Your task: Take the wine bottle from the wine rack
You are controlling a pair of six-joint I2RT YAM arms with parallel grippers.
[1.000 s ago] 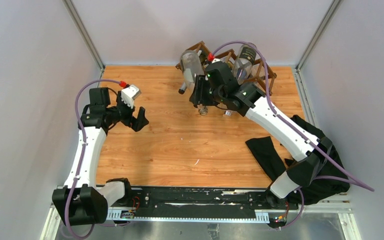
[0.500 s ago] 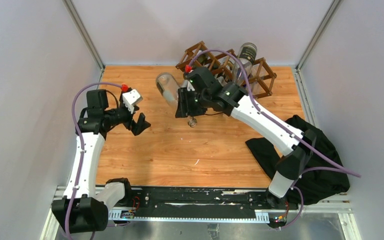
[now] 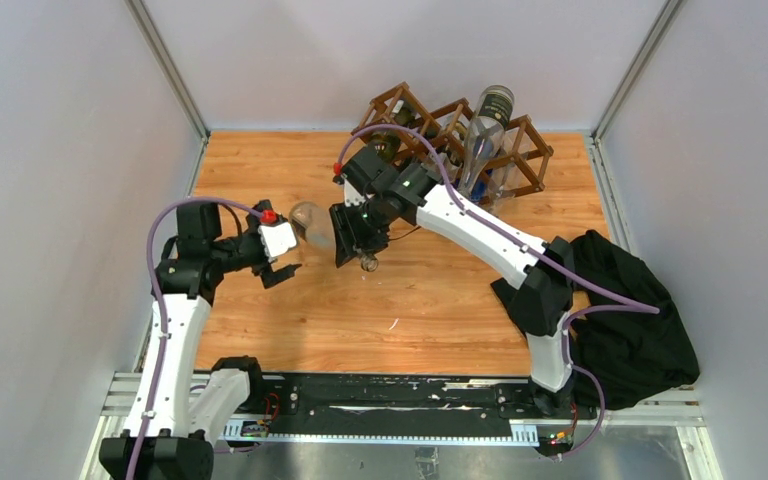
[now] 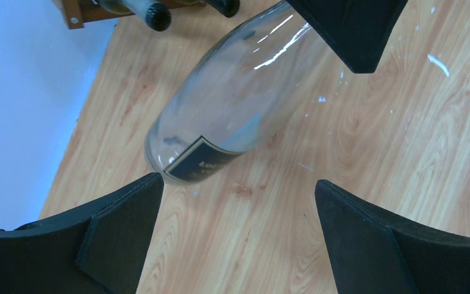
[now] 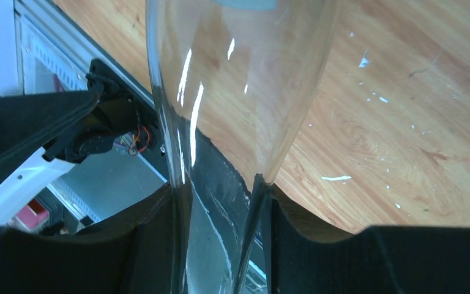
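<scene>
The dark brown lattice wine rack [image 3: 440,122] stands at the table's back edge; its corner shows in the left wrist view [image 4: 76,15]. My right gripper [image 3: 355,238] is shut on the neck of a clear glass wine bottle [image 3: 310,222], held away from the rack over the left-middle of the table. In the right wrist view the neck [image 5: 220,202] sits between the fingers of the right gripper [image 5: 220,236]. My left gripper [image 3: 288,260] is open and empty just beyond the bottle's base. In the left wrist view the bottle [image 4: 232,104] lies ahead of the left gripper [image 4: 238,208], its dark label near the left finger.
A second clear bottle [image 3: 482,135] and a dark bottle [image 3: 392,146] sit in the rack; their necks show in the left wrist view [image 4: 157,13]. A black cloth [image 3: 620,325] lies at the right edge by the right arm's base.
My right gripper has carried the clear bottle out of the rack and leftward, down toward the left gripper. My left gripper has moved little and mostly turned to meet the bottle's base.
</scene>
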